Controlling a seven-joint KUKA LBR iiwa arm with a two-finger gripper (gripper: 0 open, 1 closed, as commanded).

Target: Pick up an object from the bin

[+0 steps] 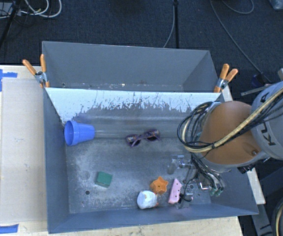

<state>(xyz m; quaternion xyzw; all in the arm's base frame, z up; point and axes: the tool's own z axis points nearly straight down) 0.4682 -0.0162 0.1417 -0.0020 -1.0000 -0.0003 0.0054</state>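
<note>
While the gripper (186,193) hangs low in the near right corner of the bin (131,73), a pink flat piece (174,191) lies just at its left side.
Whether the gripper is apart or together I cannot tell, and also not whether it touches the pink piece. Over it sit the orange-brown wrist cover (227,132) and loops of cable (193,127). Just left of the pink piece lies a small orange star-shaped thing (159,185), and beside that, by the near edge, a white rounded lump (147,199). A green square block (103,179) lies further left, well apart. Purple sunglasses (142,137) lie in the middle toward the far edge, and a blue cup (78,132) lies on its side near the left wall.
</note>
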